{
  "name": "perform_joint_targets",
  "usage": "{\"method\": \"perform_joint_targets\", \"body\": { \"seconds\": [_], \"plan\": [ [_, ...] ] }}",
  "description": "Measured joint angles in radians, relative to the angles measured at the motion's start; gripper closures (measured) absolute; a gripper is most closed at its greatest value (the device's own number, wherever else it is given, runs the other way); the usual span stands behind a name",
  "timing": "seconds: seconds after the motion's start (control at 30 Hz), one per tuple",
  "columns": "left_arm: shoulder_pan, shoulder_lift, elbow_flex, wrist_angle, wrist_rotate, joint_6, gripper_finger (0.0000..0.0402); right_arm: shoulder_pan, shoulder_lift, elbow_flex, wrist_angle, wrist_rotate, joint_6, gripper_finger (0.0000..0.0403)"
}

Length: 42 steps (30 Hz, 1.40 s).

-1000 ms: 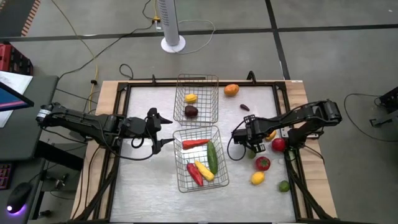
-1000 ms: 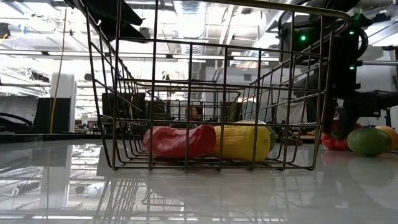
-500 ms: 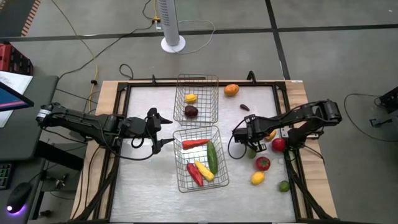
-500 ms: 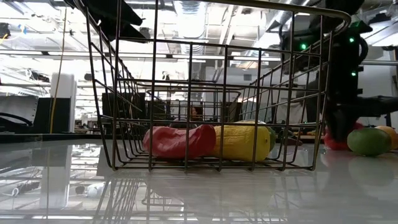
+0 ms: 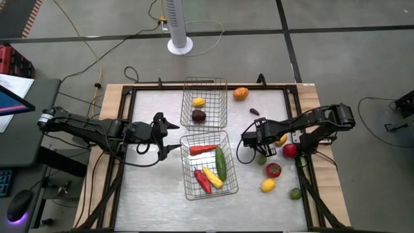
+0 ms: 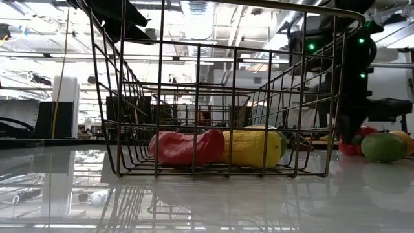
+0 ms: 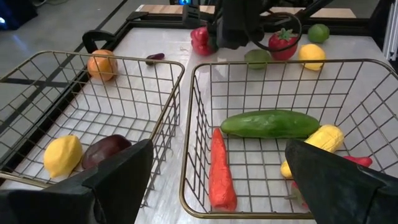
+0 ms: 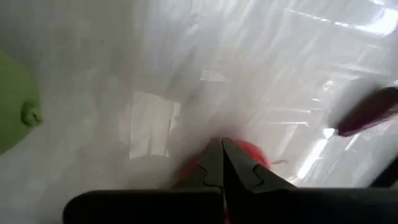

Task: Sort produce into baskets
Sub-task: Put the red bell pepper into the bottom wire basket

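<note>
Two fingers, right gripper (image 8: 222,147): pinched together, holding nothing.
Change: it slid a bit toward the baskets (image 7: 180,64).
Red pepper (image 7: 199,40): not grabbed yet.
Left gripper (image 5: 169,134): wide open, waiting.

Left arm extended inward from the left, its hand (image 5: 167,134) spread open. Right arm reaching inward, its hand (image 8: 222,163) apparently closed, fingers together.

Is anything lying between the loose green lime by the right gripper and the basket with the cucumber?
Nothing visible lies on the table between the green lime and the basket. Only the basket's own wire wall faces the lime, so it would have to go in over the rim. The right gripper is close beside the lime.
</note>
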Motion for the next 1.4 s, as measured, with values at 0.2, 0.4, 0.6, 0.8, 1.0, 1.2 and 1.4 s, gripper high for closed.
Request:
{"method": "perform_joint_targets", "body": {
  "seconds": [0.2, 0.4, 0.6, 0.8, 1.0, 1.2, 1.4],
  "plan": [
    [0.000, 0.000, 0.000, 0.000, 0.000, 0.000, 0.0050, -0.001, 0.000, 0.079, -0.060, 0.026, -0.001, 0.0386],
    [0.000, 0.000, 0.000, 0.000, 0.000, 0.000, 0.0050, -0.002, 0.000, 0.129, -0.085, 0.025, 0.000, 0.0379],
    [0.000, 0.000, 0.000, -0.009, 0.001, 0.000, 0.0050, -0.004, 0.000, 0.128, -0.119, -0.051, 0.008, 0.0323],
    [0.000, 0.000, 0.000, -0.017, 0.001, -0.001, 0.0050, -0.004, 0.000, 0.121, -0.136, -0.082, -0.016, 0.0257],
    [0.000, 0.000, 0.000, -0.017, 0.001, -0.002, 0.0050, -0.004, 0.000, 0.035, -0.113, -0.082, -0.062, 0.0212],
    [0.000, 0.000, 0.000, -0.016, 0.000, -0.001, 0.0050, -0.004, 0.000, -0.036, -0.090, -0.012, -0.070, 0.0204],
    [0.000, 0.000, 0.000, -0.014, 0.000, -0.002, 0.0050, -0.002, 0.000, -0.062, -0.087, 0.073, -0.079, 0.0237]
  ]
}}
